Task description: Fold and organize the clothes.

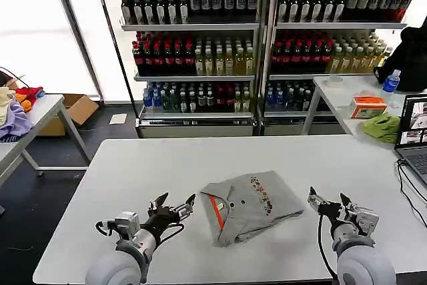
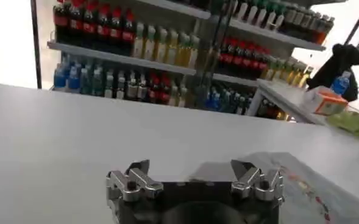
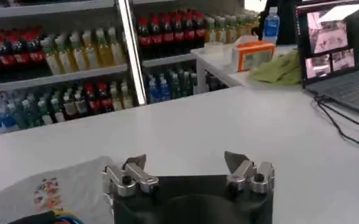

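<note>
A folded light grey shirt lies near the middle of the white table, with an orange-red stripe near its left side and a small multicoloured chest print. My left gripper hovers open just left of the shirt, nothing between its fingers. In the left wrist view that gripper points over bare table, with the shirt off to one side. My right gripper is open just right of the shirt. The right wrist view shows this gripper empty, the shirt's print beside it.
Drink shelves stand behind the table. A side table at the right holds an orange box, a lime-green cloth and a laptop with cables. Coloured fabrics lie on a table at the far left.
</note>
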`<move>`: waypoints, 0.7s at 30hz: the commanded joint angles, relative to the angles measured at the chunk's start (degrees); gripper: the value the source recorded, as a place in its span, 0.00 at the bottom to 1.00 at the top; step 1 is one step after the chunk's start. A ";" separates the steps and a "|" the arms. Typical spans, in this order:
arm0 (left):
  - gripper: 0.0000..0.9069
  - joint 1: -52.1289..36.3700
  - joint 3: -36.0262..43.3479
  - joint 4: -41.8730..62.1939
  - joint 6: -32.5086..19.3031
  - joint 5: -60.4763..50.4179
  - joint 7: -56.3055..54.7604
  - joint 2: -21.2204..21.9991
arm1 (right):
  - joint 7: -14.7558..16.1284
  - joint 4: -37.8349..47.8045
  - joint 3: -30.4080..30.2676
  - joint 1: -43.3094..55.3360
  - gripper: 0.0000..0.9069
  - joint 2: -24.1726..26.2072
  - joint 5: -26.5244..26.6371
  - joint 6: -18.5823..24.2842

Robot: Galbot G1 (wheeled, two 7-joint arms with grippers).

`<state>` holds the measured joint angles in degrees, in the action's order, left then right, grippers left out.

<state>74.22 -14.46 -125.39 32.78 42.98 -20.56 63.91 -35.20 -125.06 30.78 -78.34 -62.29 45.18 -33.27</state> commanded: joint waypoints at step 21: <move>1.00 0.38 -2.59 2.64 0.34 -10.04 -0.86 -1.36 | 0.22 18.09 -9.97 17.87 0.93 -5.19 17.24 -0.05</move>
<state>73.78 -16.67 -123.27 33.03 34.93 -21.32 62.70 -34.33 -113.49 24.98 -69.02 -66.69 55.66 -32.96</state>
